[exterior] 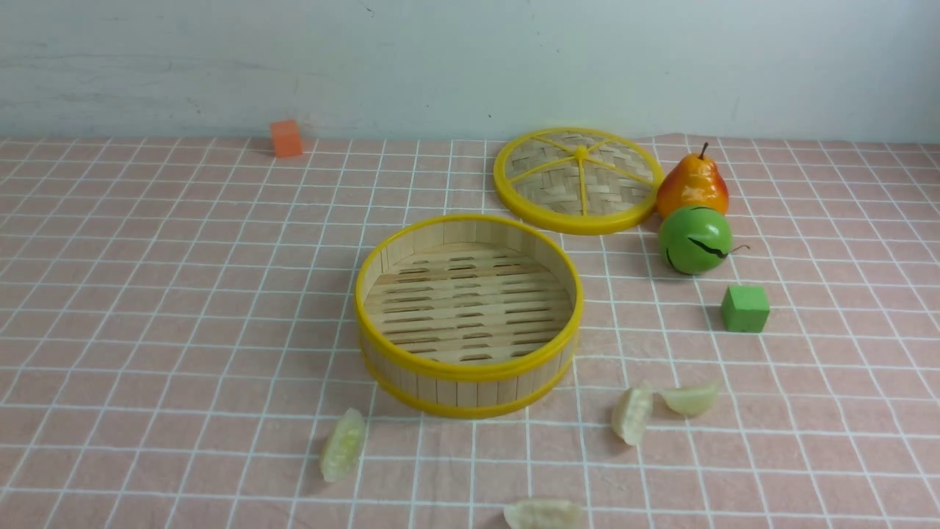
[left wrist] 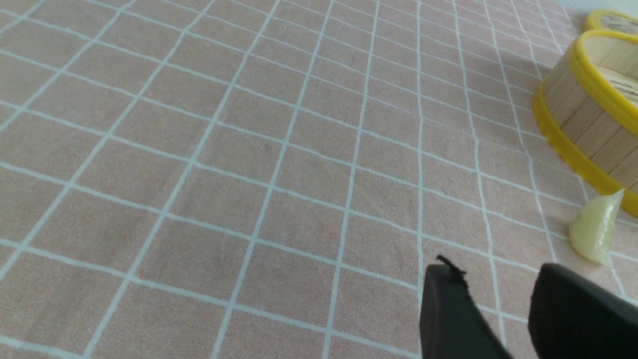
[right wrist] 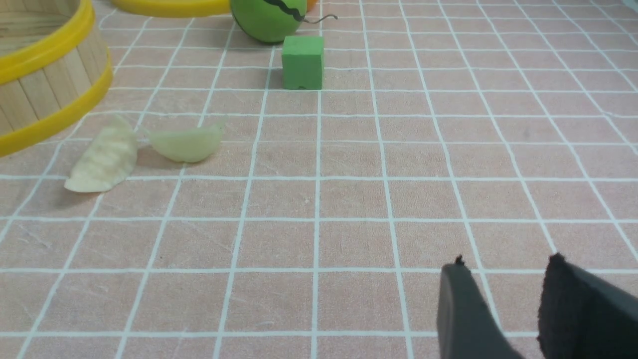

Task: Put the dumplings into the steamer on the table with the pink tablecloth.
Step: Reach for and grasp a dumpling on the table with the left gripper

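bamboo steamer (exterior: 470,386) — four dumplings (exterior: 343,444) lie near it on the pink tablecloth (exterior: 183,294)

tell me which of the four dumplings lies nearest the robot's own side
The lowest dumpling, cut off by the front view's bottom edge. The left dumpling and the right pair lie farther forward, closer to the steamer.

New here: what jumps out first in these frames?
The empty yellow-rimmed bamboo steamer sits mid-table on the pink grid tablecloth, its woven lid lying flat behind it to the right. Four pale dumplings lie loose in front of it: one front-left, two close together front-right, one at the frame's near edge. A pear and a round green fruit sit right of the lid.
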Tool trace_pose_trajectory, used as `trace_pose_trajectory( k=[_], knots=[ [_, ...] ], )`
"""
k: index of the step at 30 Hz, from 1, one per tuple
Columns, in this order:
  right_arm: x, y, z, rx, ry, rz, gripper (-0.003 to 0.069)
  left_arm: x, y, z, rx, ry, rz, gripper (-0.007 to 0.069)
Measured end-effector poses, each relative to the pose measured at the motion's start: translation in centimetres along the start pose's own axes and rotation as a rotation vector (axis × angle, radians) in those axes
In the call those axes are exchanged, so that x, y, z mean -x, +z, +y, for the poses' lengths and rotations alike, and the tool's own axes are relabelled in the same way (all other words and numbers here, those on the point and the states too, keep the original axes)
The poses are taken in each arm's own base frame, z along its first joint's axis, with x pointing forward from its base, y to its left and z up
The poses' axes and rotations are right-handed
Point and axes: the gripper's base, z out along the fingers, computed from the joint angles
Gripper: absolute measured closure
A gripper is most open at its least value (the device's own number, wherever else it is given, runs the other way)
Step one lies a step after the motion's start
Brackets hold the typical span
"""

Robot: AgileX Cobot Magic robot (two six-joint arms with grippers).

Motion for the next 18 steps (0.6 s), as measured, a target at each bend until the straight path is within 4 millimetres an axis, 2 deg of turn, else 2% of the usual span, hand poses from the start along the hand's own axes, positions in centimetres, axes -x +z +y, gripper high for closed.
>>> trace_pose_trajectory(
  k=[11, 14, 18],
  knots=[
    [0.0, 0.0, 0.07, 0.007, 0.016, 0.0, 0.042, 0.09, 0.0, 0.05, 0.005, 0.019, -0.01, 0.0386],
    [0.0, 0.0, 0.18, 0.019, 0.046, 0.001, 0.042, 0.29, -0.01, -0.31, -0.035, -0.093, -0.03, 0.0386],
    [0.0, -0.01, 0.35, 0.038, 0.092, 0.002, 0.042, 0.48, -0.06, -0.89, -0.106, -0.361, -0.035, 0.0386]
  ],
)
